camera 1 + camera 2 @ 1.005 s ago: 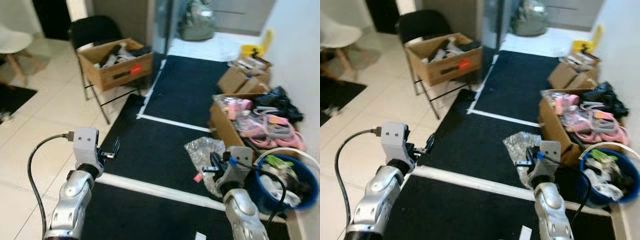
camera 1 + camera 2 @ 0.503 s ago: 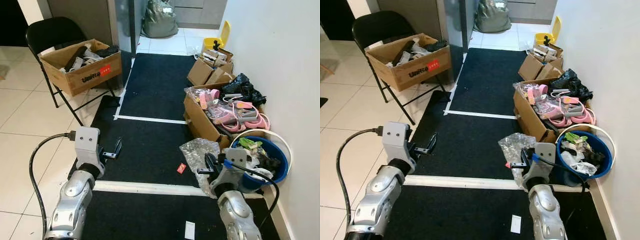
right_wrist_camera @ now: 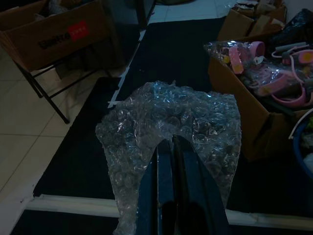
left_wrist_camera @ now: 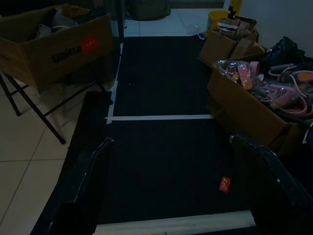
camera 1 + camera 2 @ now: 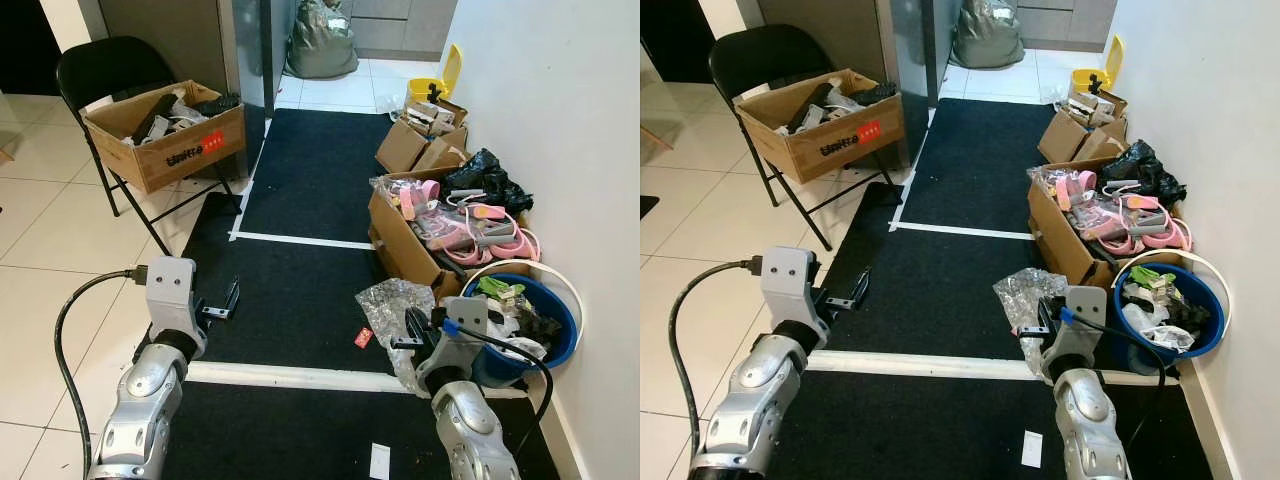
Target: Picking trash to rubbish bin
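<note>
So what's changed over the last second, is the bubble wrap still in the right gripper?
Mostly the camera swung, so the whole scene shifted in view. The right gripper stays shut on the bubble wrap, beside the blue bin. The left gripper stays open and empty. The red scrap still lies on the mat.

Both our arms reach forward and low.

Our left gripper [image 5: 228,301] hangs with its two black fingers [image 4: 85,171] spread wide apart and nothing between them. Our right gripper [image 3: 168,147] has its fingers pressed together, pinching a sheet of bubble wrap [image 3: 171,120].
</note>
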Robot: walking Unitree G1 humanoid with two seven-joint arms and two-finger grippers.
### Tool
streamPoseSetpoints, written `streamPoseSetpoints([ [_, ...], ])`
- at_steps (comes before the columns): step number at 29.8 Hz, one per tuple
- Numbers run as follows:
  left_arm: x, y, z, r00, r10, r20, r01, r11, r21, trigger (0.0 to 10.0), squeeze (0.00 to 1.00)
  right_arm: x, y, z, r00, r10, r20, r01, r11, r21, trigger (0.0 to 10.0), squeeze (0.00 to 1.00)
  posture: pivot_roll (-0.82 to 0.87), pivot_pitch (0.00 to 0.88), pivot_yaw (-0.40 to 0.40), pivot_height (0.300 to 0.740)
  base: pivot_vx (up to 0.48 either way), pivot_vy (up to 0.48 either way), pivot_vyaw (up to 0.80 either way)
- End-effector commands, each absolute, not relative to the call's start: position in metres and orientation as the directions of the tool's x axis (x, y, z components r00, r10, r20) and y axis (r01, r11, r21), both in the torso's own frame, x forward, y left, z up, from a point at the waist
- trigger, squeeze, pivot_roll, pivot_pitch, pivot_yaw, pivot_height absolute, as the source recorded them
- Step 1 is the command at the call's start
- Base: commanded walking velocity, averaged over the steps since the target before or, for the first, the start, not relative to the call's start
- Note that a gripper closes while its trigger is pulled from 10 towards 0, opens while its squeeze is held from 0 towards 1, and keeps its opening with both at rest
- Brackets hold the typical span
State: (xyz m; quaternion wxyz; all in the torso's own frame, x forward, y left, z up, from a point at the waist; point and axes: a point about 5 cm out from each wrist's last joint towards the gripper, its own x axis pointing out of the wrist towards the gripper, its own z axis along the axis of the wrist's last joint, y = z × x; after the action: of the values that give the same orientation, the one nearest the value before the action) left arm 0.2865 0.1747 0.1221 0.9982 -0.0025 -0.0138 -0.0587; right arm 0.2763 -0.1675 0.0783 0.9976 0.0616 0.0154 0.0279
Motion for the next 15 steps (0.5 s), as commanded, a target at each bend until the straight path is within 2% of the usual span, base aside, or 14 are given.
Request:
streamPoseSetpoints([
  [1,0.2844,0.1726,0.1181,0.992,-0.120,0.021,0.121,0.992,-0.021,10.0,0.00,0.2757,-0.1661,0.0739,0.997,0.067,-0.044,-0.061,0.990,0.125,10.0,0.00,0.04,0.097,0.023,0.740,0.296,0.000,0.00],
  [15,0.2864,0.1745,0.1194,0.993,-0.113,0.023,0.113,0.994,-0.007,10.0,0.00,0.2748,-0.1642,0.0726,0.995,0.086,-0.049,-0.079,0.990,0.116,10.0,0.00,0.04,0.106,0.026,0.740,0.332,0.000,0.00],
])
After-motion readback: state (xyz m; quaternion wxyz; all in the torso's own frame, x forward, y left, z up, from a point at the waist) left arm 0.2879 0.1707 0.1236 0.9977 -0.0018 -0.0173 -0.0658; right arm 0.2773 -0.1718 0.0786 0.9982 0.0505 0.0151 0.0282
